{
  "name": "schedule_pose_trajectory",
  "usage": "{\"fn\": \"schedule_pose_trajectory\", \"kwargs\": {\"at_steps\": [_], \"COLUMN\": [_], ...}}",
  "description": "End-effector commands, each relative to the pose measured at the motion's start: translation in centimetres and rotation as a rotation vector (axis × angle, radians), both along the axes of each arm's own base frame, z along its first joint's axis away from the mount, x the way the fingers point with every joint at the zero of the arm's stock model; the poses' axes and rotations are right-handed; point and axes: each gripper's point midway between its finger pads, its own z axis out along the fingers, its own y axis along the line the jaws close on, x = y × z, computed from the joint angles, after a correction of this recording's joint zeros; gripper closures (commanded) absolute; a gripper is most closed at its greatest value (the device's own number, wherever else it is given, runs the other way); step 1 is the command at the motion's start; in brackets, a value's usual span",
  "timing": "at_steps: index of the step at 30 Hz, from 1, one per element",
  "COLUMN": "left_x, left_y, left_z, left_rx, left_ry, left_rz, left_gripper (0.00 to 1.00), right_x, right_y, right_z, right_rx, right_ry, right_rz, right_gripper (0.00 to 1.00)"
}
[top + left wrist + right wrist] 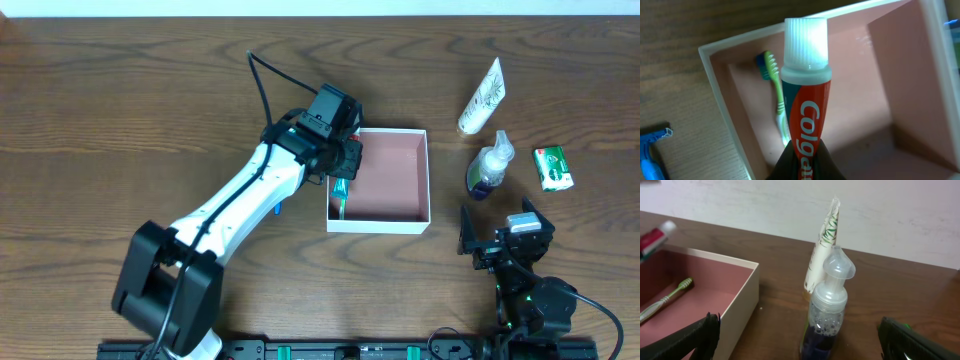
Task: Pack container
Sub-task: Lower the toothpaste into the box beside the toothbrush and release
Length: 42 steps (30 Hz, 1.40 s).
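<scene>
The container [395,175] is a shallow square box with white walls and a pink inside, at the table's middle. A green toothbrush [340,203] lies inside along its left wall. My left gripper [343,160] is shut on a red Colgate toothpaste tube [807,117] with a white cap and holds it over the container's left part [720,90], above the toothbrush [777,100]. My right gripper [490,243] is open and empty, right of the container [742,297]. It faces a clear pump bottle of blue liquid [827,315].
The pump bottle [489,167] stands right of the container, with a white tube [483,95] behind it and a small green packet [552,167] to its right. A blue razor [650,152] lies on the table left of the container.
</scene>
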Motion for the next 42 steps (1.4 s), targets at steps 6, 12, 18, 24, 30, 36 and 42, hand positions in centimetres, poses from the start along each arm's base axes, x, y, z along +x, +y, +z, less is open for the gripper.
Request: {"fn": "schedule_pose_trajectory", "kwargs": {"at_steps": [6, 12, 18, 24, 30, 36, 42], "left_x": [0.8, 0.6, 0.5, 0.6, -0.1, -0.6, -0.4], "left_y": [0.2, 0.0, 0.0, 1.0, 0.6, 0.0, -0.1], "left_z": [-0.9, -1.2, -1.4, -2.0, -3.6, -4.6, -4.6], "left_rx": [0.035, 0.057, 0.136, 0.185, 0.214, 0.226, 0.224], "left_ry": [-0.010, -0.014, -0.064, -0.059, -0.025, -0.014, -0.019], "left_rz": [0.026, 0.028, 0.036, 0.093, 0.072, 0.052, 0.054], "left_gripper": [0.94, 0.94, 0.94, 0.94, 0.94, 0.94, 0.93], "right_x": [0.0, 0.0, 0.0, 0.0, 0.0, 0.0, 0.0], "right_y": [0.3, 0.3, 0.3, 0.3, 0.3, 0.3, 0.3], "right_z": [-0.1, -0.1, -0.1, -0.1, -0.1, -0.1, -0.1], "right_rx": [-0.011, -0.011, -0.011, -0.011, -0.011, -0.011, -0.011], "right_ry": [-0.002, -0.002, -0.002, -0.002, -0.002, -0.002, -0.002], "right_rz": [0.013, 0.013, 0.013, 0.013, 0.013, 0.013, 0.013], "right_gripper": [0.01, 0.01, 0.01, 0.01, 0.01, 0.01, 0.01]}}
